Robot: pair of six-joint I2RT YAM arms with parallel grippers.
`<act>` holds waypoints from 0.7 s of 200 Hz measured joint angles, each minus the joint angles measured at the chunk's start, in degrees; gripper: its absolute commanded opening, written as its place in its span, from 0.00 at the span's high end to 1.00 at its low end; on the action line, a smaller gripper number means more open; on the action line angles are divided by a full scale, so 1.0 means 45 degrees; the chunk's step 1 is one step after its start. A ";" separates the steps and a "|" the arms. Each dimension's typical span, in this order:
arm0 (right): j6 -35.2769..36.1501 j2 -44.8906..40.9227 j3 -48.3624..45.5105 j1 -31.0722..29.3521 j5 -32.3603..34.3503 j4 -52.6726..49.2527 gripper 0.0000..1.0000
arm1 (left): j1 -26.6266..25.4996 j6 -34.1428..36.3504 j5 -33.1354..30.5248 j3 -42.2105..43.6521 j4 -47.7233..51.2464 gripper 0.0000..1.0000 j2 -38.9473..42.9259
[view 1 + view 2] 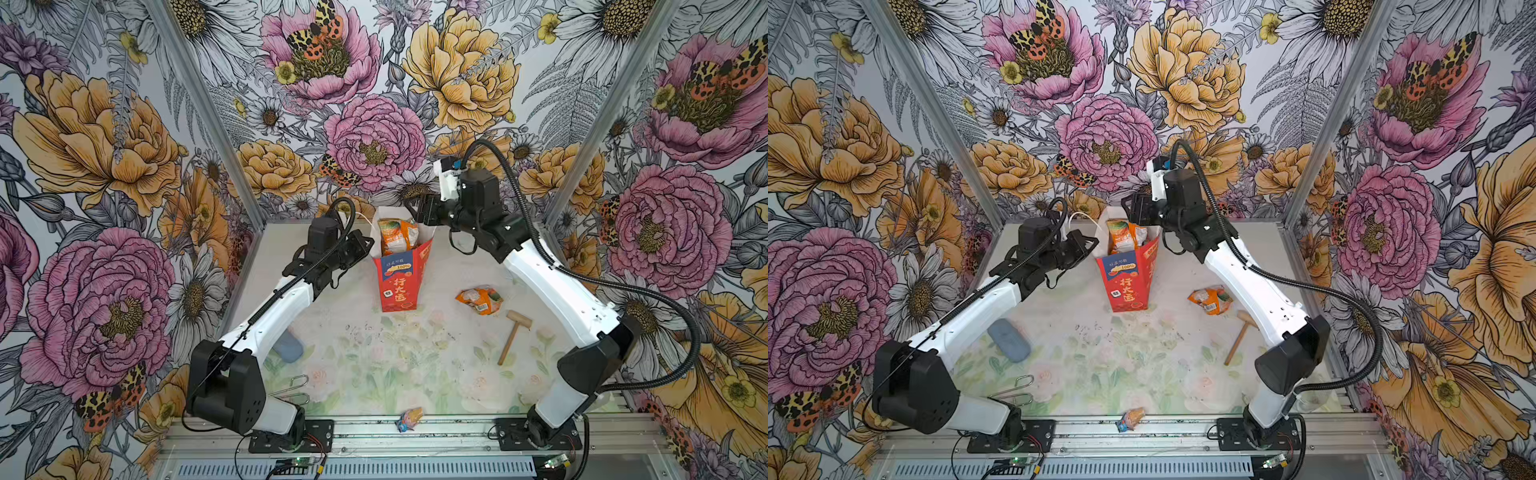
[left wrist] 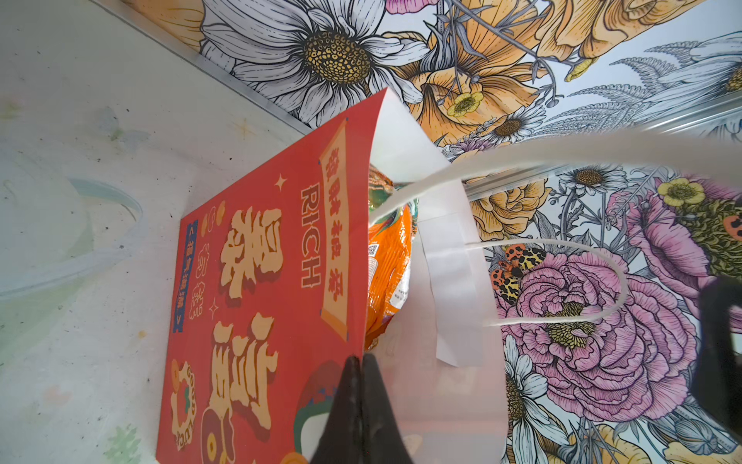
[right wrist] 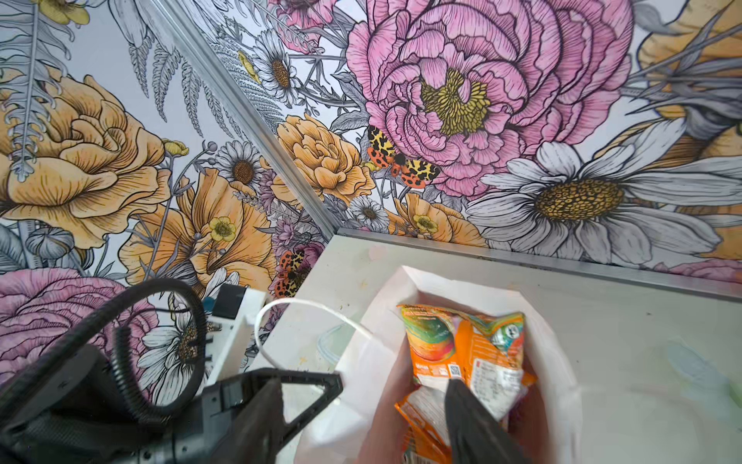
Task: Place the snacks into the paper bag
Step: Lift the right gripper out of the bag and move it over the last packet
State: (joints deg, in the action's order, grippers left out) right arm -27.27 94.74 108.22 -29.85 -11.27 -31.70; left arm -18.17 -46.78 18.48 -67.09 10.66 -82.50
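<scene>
The left gripper (image 2: 357,361) sits closest in its wrist view. Its two matte black fingers are pressed together on the rim of the paper bag (image 2: 261,281), one on the glossy red outside and one on the white lining. The bag stands upright near the back of the table (image 1: 374,357), long axis vertical and mouth spread upward, with its red narrow panel facing the front edge. White cord handles (image 2: 562,281) arc out from the rim. Inside, crinkly orange packets (image 3: 465,353) stand on end. The right gripper (image 1: 415,212) hangs over the mouth. Both black fingers show, spread apart. In both top views a crumpled loose packet (image 1: 480,300) lies flat right of the bag, with bare table between them and a wooden mallet (image 1: 513,334) just beside it.
</scene>
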 measured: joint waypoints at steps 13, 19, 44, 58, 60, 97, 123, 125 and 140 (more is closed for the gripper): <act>0.0092 -0.0597 0.0000 0.0457 -0.0155 -0.0646 0.28 | 0.0000 -0.0005 0.0005 -0.0019 0.0010 1.00 -0.0005; 0.0097 -0.0835 0.0000 0.0690 -0.0228 -0.0933 0.28 | 0.0000 -0.0005 0.0005 -0.0034 0.0029 1.00 -0.0005; -0.0087 -0.1559 0.0005 0.1889 -0.0384 -0.2385 0.26 | 0.0000 -0.0005 0.0005 -0.0044 0.0039 1.00 -0.0044; -0.0272 -0.1724 0.0000 0.2463 -0.0418 -0.3269 0.26 | 0.0000 -0.0015 0.0010 -0.0044 0.0034 1.00 -0.0053; -0.0311 -0.1749 0.0000 0.2555 -0.0418 -0.3400 0.25 | 0.0000 -0.0024 0.0010 -0.0044 0.0034 1.00 -0.0053; -0.0602 -0.2127 -0.0680 0.3240 0.0170 -0.5571 0.14 | 0.0000 -0.0063 0.0015 -0.0044 0.0034 1.00 -0.0058; -0.0063 -0.1928 -0.0850 0.3361 0.0714 -0.7519 0.06 | 0.0024 -0.0063 0.0078 -0.0068 0.0039 1.00 -0.0087; 0.0034 -0.1889 -0.0831 0.3371 0.0763 -0.7684 0.06 | 0.0029 -0.0058 0.0092 -0.0083 0.0039 1.00 -0.0092; 0.0636 -0.1423 -0.0646 0.3381 0.1282 -0.8830 0.05 | 0.0049 -0.0058 0.0155 -0.0117 0.0010 1.00 -0.0146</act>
State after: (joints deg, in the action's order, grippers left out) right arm -24.40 88.33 105.32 -14.63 -5.50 -71.44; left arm -17.96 -47.05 19.18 -67.61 10.70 -83.15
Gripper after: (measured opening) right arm 0.942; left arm 0.050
